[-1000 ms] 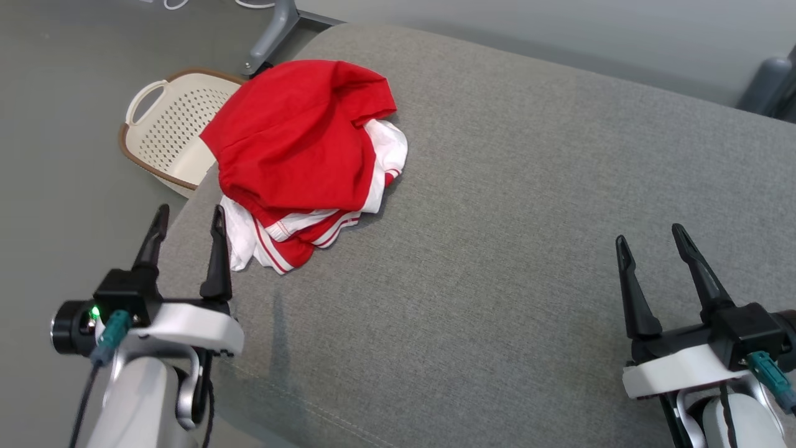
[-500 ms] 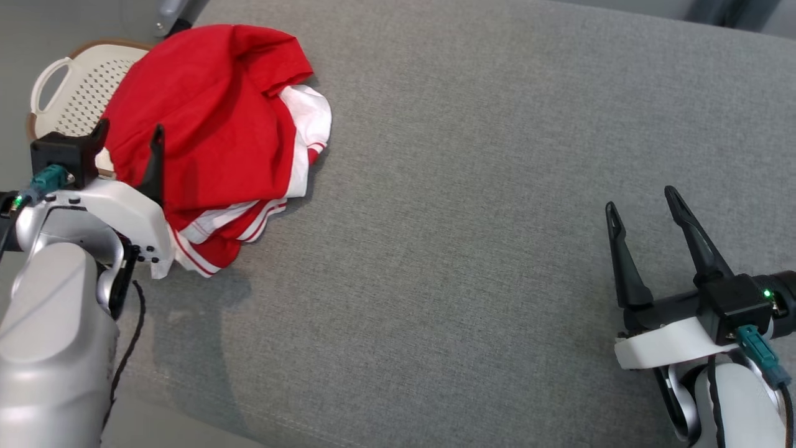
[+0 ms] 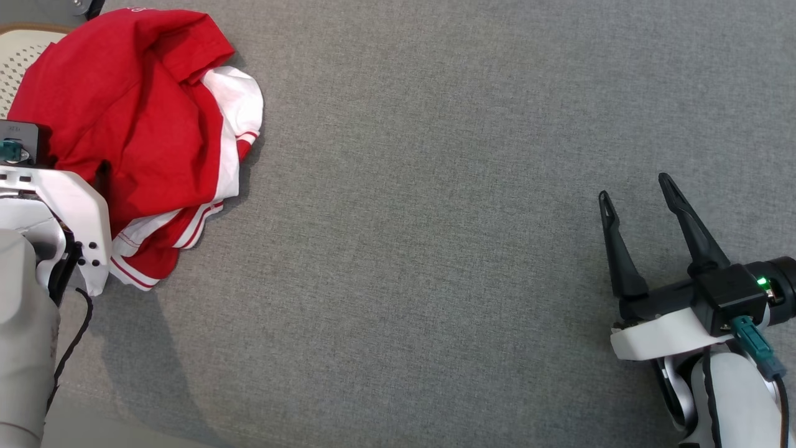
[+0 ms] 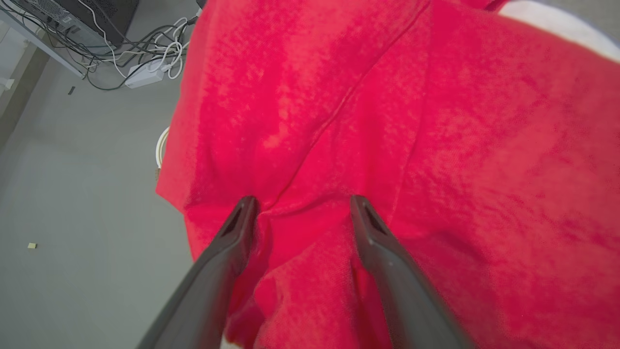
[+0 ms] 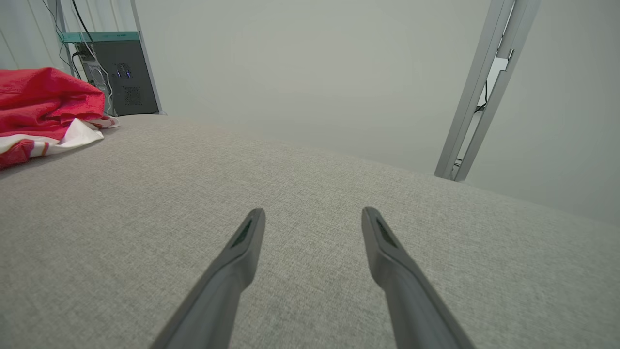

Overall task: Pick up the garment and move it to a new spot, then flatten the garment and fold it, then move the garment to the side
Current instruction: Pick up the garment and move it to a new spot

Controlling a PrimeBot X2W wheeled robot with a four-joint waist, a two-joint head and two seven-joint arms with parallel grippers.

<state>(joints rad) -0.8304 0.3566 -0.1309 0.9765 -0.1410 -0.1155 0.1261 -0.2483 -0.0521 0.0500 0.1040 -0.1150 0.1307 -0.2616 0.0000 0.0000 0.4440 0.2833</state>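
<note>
The garment (image 3: pixel 137 118) is a crumpled red shirt with white, red-striped trim, heaped at the far left of the grey cushioned surface (image 3: pixel 435 218). In the left wrist view its red cloth (image 4: pixel 411 145) spreads across the picture. My left gripper (image 4: pixel 302 206) is open, fingertips pressing into the red cloth with a fold between them. In the head view the left wrist housing covers the heap's near-left edge. My right gripper (image 3: pixel 634 190) stands open over bare cushion at the right, far from the garment (image 5: pixel 43 106), with nothing between its fingers (image 5: pixel 247 237).
A cream perforated basket (image 3: pixel 15 56) peeks out past the cushion's left edge, on the floor. Cables and a power strip (image 4: pixel 145 75) lie on the floor beyond. A dark computer case (image 5: pixel 123 80) and a metal frame leg (image 5: pixel 477 87) stand past the cushion's far side.
The head camera has tilted down and turned right, shifting the scene left. My left gripper has gone forward from the cushion's edge onto the garment. The right gripper has moved down and sideways.
</note>
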